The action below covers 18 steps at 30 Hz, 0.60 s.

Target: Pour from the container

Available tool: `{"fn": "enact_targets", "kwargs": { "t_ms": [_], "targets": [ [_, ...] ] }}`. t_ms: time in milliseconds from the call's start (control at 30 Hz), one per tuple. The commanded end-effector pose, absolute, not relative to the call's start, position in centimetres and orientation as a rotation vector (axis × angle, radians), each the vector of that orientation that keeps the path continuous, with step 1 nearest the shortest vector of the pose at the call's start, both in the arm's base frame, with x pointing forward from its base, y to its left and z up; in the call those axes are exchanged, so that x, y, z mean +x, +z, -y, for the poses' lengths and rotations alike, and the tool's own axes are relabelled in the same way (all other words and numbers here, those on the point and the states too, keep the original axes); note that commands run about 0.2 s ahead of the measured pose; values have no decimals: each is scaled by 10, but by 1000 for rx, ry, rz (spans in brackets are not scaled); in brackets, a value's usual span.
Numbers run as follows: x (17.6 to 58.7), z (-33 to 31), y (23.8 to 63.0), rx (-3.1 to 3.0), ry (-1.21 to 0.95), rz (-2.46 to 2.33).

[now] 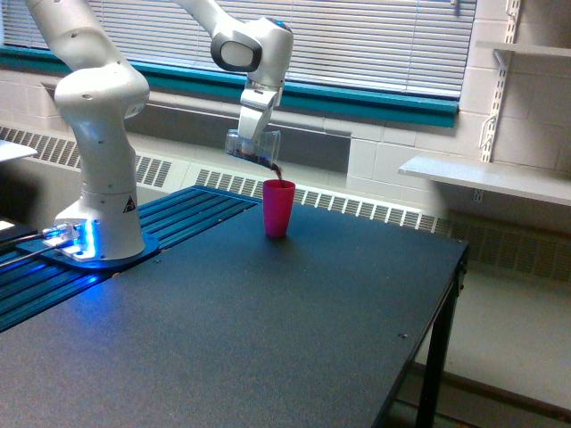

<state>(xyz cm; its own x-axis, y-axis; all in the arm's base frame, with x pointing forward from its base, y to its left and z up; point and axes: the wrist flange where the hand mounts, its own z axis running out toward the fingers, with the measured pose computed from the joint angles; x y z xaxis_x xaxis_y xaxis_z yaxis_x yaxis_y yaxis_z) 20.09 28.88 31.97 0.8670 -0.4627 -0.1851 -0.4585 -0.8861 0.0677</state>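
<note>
My pincer (252, 135) pinches the clear container (252, 148), tipped over the pink cup (278, 208); it seems light, rigid, probably slippery, so I grip its sidewalls firmly.

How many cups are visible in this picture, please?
2. A small clear see-through cup with dark brown contents is held tilted by the tool. An opaque pink plastic cup stands upright on the black table below it. None seems hidden.

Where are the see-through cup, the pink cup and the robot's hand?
see-through cup (253, 147): exterior view, on its clear tilted wall.
pink cup (278, 209): exterior view, middle of its side.
hand (253, 125): exterior view, between its fingertips, gripping the see-through cup.
</note>
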Motion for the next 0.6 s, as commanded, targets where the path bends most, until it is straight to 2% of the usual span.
{"fn": "enact_targets", "kwargs": {
  "t_ms": [33, 600],
  "targets": [
    [204, -292, 320, 3022, -336, 726],
    [210, -292, 320, 3016, -359, 720]
  ]
}}
